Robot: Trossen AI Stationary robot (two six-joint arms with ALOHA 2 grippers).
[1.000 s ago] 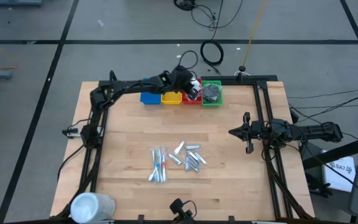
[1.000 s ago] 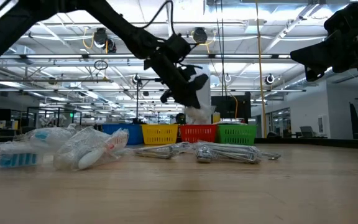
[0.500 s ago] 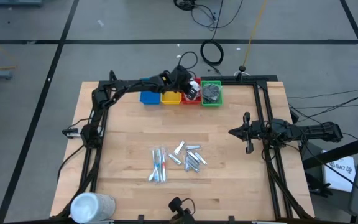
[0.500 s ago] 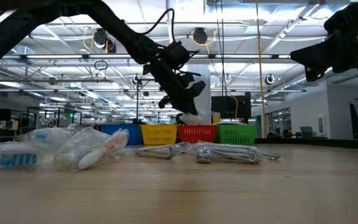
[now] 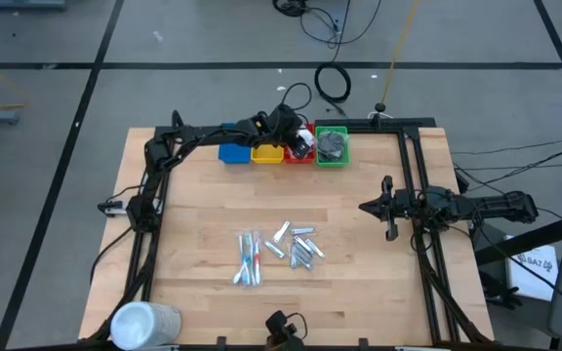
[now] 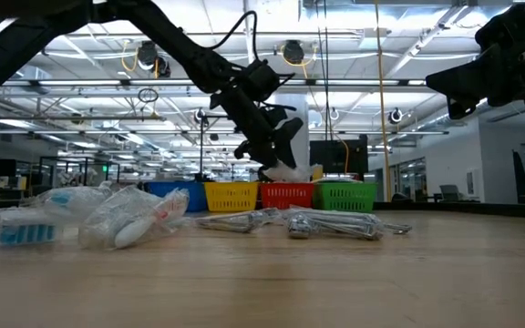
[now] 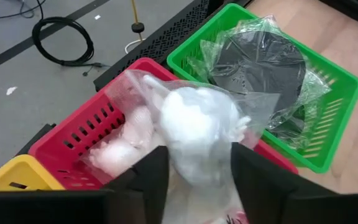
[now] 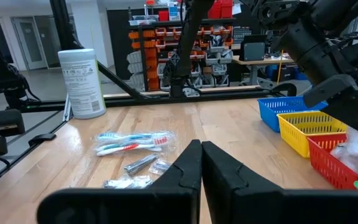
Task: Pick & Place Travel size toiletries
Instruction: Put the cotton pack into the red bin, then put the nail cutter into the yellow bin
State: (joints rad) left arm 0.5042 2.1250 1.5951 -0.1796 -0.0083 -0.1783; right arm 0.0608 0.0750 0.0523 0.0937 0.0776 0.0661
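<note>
My left gripper point(image 7: 197, 180) hangs open over the red bin point(image 7: 73, 134) at the table's far edge. Its fingers stand on either side of a white packet in clear wrap point(image 7: 197, 121), which rests on other white packets in that bin. Dark grey discs in clear wrap point(image 7: 260, 62) fill the green bin point(image 7: 328, 124) beside it. Silver nail clippers and clear-wrapped sticks point(image 5: 250, 258) lie loose at mid-table. My right gripper point(image 5: 362, 207) waits shut at the right side, holding nothing. My left gripper comes at the white packet from above, slanting toward the far edge, one finger point(image 7: 151, 177) on each side of its near end. The packet lies in the red bin. I cannot tell whether the fingers touch it.
A blue bin point(image 5: 234, 154) and a yellow bin point(image 5: 268, 154) stand left of the red one. A large white cylinder point(image 5: 144, 322) lies at the near left corner. Bare wood lies between the bins and the loose pile.
My left gripper has sunk slightly toward the red bin and opened. The white packet, held higher between the fingers a second ago, has dropped and now rests in the red bin.
</note>
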